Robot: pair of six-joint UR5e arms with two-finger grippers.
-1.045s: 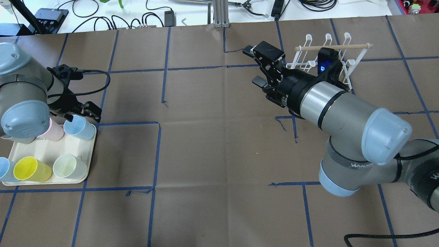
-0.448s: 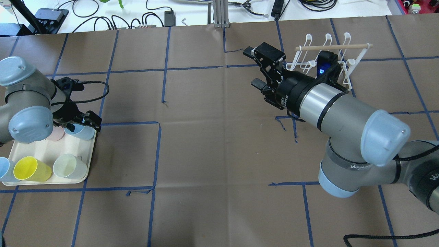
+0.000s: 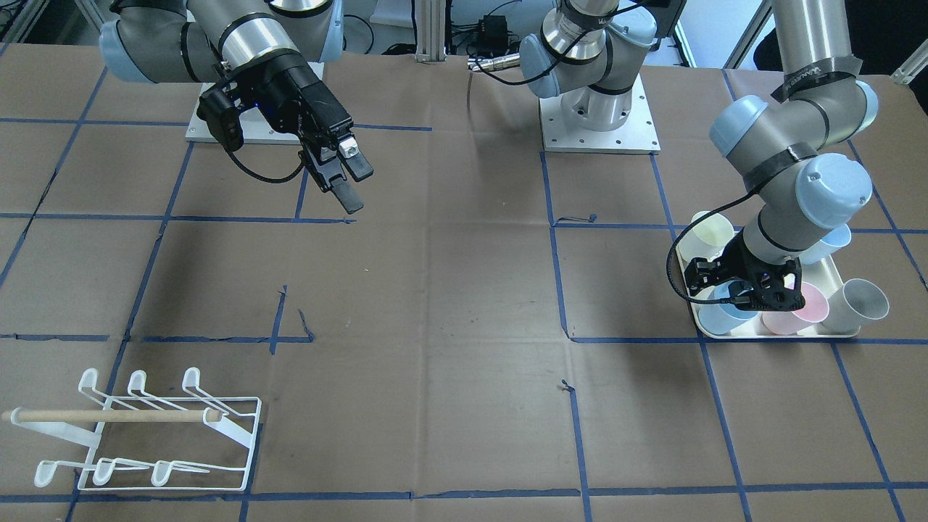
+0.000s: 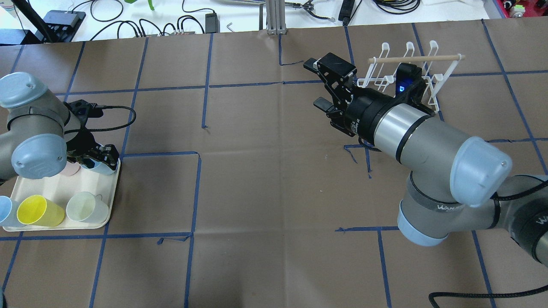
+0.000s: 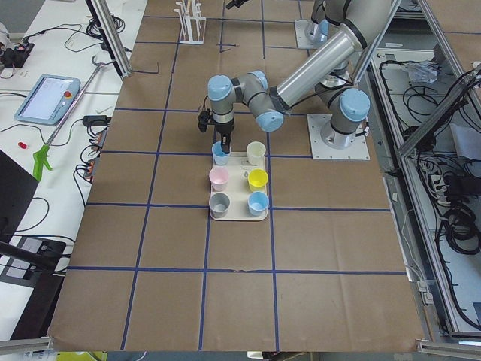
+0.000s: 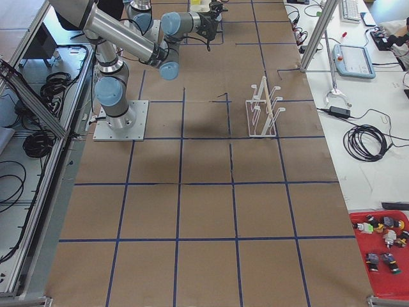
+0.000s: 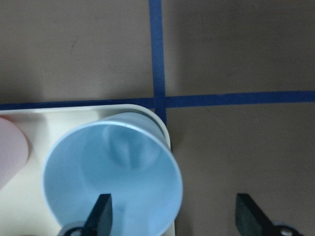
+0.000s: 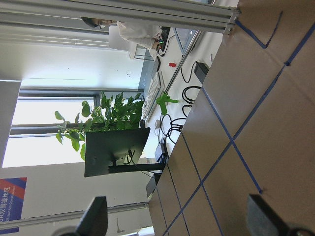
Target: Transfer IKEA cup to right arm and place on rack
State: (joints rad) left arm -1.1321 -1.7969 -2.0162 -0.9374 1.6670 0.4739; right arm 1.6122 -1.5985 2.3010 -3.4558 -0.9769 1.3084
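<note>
A light blue IKEA cup [image 7: 113, 177] stands upright at the corner of a cream tray [image 4: 55, 188]; it also shows in the front view [image 3: 725, 319]. My left gripper [image 4: 96, 156] is open and straddles the cup's wall, one finger [image 7: 101, 214] inside the cup and the other [image 7: 248, 216] outside, over the table. The right arm's gripper [image 4: 316, 84] hangs open and empty above the table, in front of the white wire rack [image 4: 411, 72]. The rack [image 3: 167, 428] carries no cup.
On the tray stand more cups: pink [image 4: 70, 170], yellow [image 4: 36, 210], pale green [image 4: 85, 207] and another blue [image 4: 4, 211]. Brown paper with blue tape lines [image 4: 199, 188] covers the table. Cables and gear lie along the far edge [image 4: 188, 21].
My left gripper has come down and towards the tray, from beside the light blue cup to straddling its rim. The right arm has hardly moved.
</note>
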